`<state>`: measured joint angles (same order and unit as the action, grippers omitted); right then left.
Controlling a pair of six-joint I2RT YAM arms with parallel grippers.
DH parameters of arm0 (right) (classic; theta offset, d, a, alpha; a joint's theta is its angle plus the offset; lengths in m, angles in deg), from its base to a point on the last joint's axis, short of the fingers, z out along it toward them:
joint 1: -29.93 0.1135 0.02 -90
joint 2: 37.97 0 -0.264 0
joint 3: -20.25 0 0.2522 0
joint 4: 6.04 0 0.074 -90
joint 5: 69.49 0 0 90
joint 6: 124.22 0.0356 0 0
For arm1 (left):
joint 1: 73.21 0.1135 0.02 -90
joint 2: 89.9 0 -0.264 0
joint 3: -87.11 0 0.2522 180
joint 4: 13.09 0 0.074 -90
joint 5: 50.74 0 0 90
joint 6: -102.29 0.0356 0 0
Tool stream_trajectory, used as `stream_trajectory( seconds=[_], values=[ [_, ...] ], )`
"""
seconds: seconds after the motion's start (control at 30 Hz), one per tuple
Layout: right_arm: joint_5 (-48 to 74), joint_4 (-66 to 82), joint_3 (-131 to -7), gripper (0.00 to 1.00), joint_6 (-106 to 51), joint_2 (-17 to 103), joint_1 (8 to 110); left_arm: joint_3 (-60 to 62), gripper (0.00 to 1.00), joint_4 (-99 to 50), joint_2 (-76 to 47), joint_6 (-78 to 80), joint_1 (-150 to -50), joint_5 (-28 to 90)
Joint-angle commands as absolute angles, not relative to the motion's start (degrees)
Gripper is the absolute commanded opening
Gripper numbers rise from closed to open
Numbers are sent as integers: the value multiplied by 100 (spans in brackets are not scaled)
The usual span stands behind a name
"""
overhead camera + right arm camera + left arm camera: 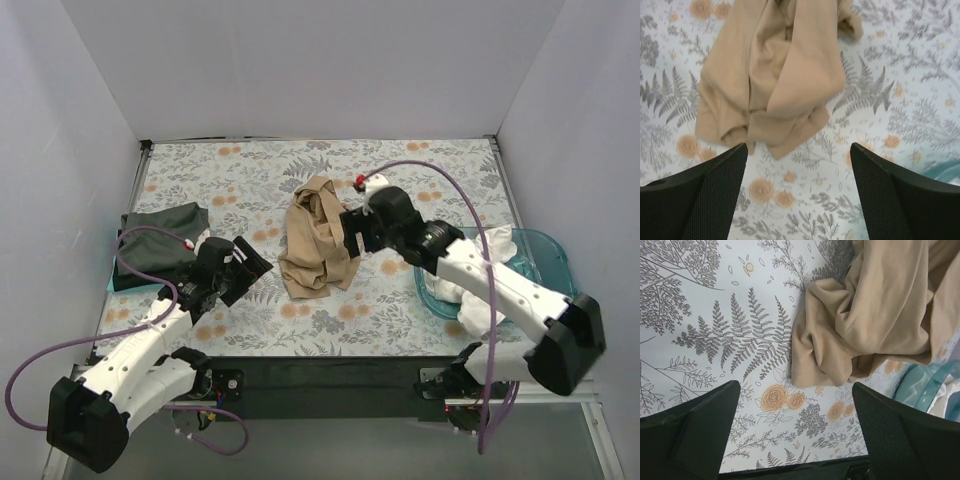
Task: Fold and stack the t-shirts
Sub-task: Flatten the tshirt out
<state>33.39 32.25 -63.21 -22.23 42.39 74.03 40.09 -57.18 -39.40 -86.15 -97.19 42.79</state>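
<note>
A tan t-shirt [317, 240] lies crumpled in a heap in the middle of the table, also seen in the left wrist view [880, 310] and the right wrist view [775, 75]. My right gripper [352, 232] hangs open just right of the heap, its jaws empty [797, 195]. A dark grey-green t-shirt [158, 240] lies folded at the table's left edge. My left gripper [256, 266] stands open between the two shirts, nothing between its fingers [796, 440]. White t-shirts [478, 280] fill the tub on the right.
A translucent teal tub [545, 258] sits at the table's right edge, its rim also seen in the left wrist view [935, 385]. The floral table cover [250, 190] spreads under everything. White walls close in the back and both sides.
</note>
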Motion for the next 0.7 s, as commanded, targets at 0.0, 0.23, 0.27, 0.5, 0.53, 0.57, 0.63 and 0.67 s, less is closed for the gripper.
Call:
stream_trajectory(
  seconds=[0.0, 0.23, 0.27, 0.5, 0.53, 0.57, 0.63, 0.67],
  values=[
    [2624, 2426, -4936, 89, -1885, 3307, 7405, 4048, 95, -5604, -3848, -8641, -10001, 4216],
    [1954, 1756, -3176, 88, -1893, 2346, 7458, 4030, 95, -5445, -3523, -8817, -10730, 4532],
    [1963, 1748, -3149, 87, -1919, 2408, 7501, 4056, 95, -5428, -3505, -8835, -10870, 4602],
    [2525, 1660, -3578, 77, -2226, 3514, 7809, 4100, 95, -5375, -3347, -8923, -11144, 4787],
    [2647, 1651, -3666, 74, -2305, 3794, 7853, 4118, 95, -5375, -3347, -8923, -11161, 4796],
    [2727, 1642, -3771, 72, -2306, 3945, 7940, 4153, 95, -5375, -3347, -8940, -11179, 4788],
    [2902, 1624, -4026, 67, -2350, 4374, 8029, 4179, 95, -5375, -3391, -8966, -11188, 4805],
    [2964, 1607, -4088, 66, -2341, 4507, 8134, 4197, 95, -5375, -3408, -8967, -11197, 4814]
  ],
)
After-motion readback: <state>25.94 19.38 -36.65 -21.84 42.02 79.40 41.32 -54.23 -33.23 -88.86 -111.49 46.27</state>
